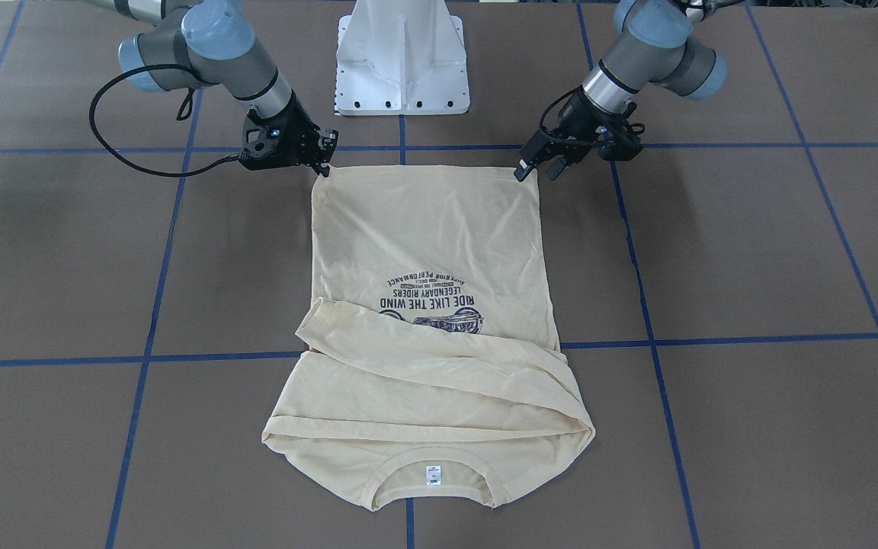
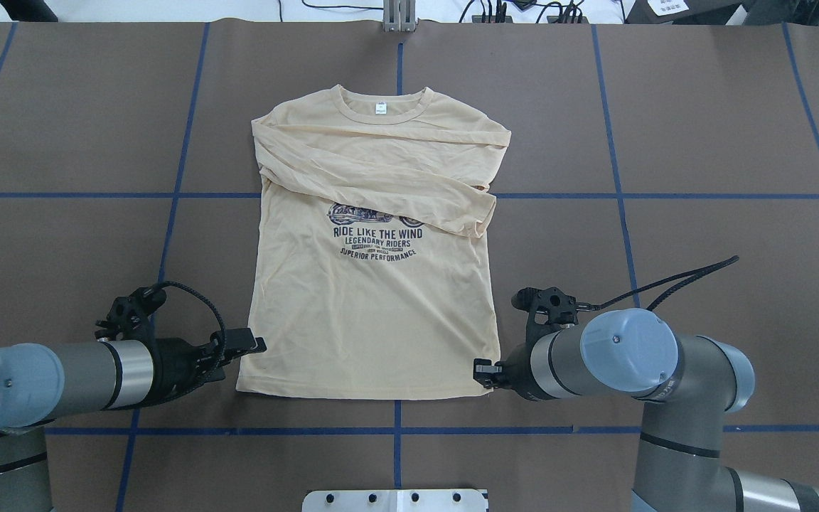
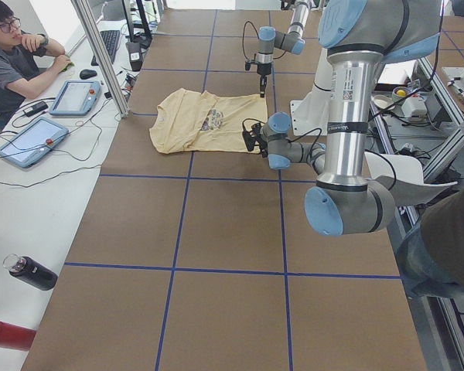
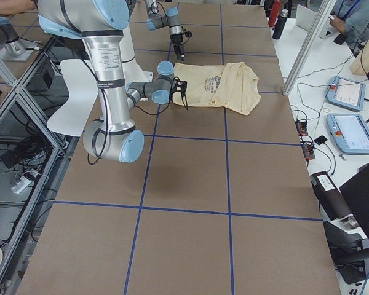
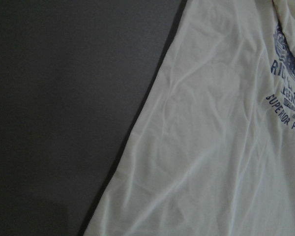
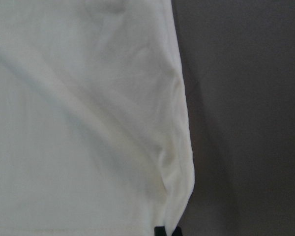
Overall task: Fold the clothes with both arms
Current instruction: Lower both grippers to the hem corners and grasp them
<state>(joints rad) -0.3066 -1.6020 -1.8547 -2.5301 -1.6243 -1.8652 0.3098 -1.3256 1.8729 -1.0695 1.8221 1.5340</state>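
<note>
The cream-yellow shirt (image 1: 424, 229) (image 2: 367, 306) lies flat on the table, print side up, with both sleeves folded across the chest and the collar away from the robot. My left gripper (image 1: 538, 169) (image 2: 257, 345) hovers open just off the hem's left corner; its wrist view shows only cloth (image 5: 211, 147) and bare table. At the hem's right corner sits my right gripper (image 1: 325, 162) (image 2: 482, 373), fingers together on the cloth. In the right wrist view a black fingertip (image 6: 166, 231) meets the corner of the shirt (image 6: 78, 123).
The white pedestal base (image 1: 402, 61) stands between the arms, behind the hem. Blue tape lines (image 2: 397, 419) cross the brown table. In the exterior left view a person (image 3: 15, 62) sits at a side desk with tablets, and bottles (image 3: 31, 270) lie near its edge.
</note>
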